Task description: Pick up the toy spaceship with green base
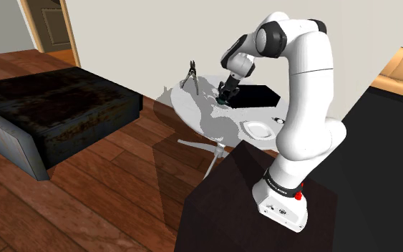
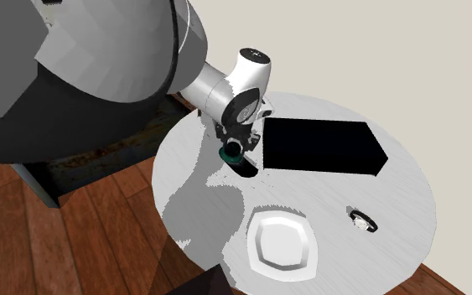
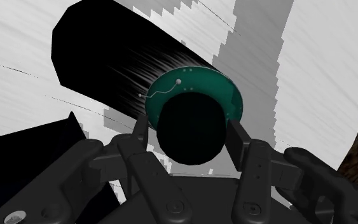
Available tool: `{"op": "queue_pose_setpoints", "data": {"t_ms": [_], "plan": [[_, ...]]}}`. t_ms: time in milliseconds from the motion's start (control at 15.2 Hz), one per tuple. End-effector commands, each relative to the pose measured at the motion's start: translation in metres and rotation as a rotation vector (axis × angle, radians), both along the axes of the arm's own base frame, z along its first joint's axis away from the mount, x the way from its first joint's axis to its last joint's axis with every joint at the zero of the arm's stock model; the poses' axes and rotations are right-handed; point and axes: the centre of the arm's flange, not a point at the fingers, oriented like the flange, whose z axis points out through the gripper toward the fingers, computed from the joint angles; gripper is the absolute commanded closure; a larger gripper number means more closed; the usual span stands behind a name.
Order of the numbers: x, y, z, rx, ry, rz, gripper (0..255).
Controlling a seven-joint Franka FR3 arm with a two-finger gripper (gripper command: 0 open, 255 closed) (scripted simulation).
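Shoulder view, starting at its left: a low black block of furniture with a grey side [image 1: 56, 107] sits on the brown wood-plank floor [image 1: 85, 207]. Next comes a round white table [image 1: 207, 118], and near its far edge stands a dark tool with two spread legs [image 1: 190, 77]. Just beside that tool, the all-black two-finger gripper [image 1: 227, 95] points down at the tabletop. Beyond it lies a flat black box [image 1: 253, 95], with a white square-rimmed plate [image 1: 259, 129] nearer the stand. The white arm [image 1: 303, 93] rises from the dark stand [image 1: 228, 207] at the lower right.

From the second exterior view, the gripper [image 2: 234, 152] hangs over the table's left part, just left of the black box, with a small pale ring-shaped object [image 2: 362, 220] well apart at the right.

The wrist view shows the toy spaceship, a black cylinder with a round green base [image 3: 190, 83], between the fingers [image 3: 240, 139]. The fingers are clenched on the black cylinder's near end, one on each side. I cannot tell whether the toy is clear of the tabletop.
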Motion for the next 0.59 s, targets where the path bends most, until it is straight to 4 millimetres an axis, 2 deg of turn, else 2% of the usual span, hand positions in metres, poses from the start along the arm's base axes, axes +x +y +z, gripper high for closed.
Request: {"op": "queue_pose_setpoints", "data": {"t_ms": [0,528], "plan": [[0.0,0.001,0.012,0.0,0.0,0.0,255],[0.0,0.001,0.049,0.0,0.0,0.0,255]]}}
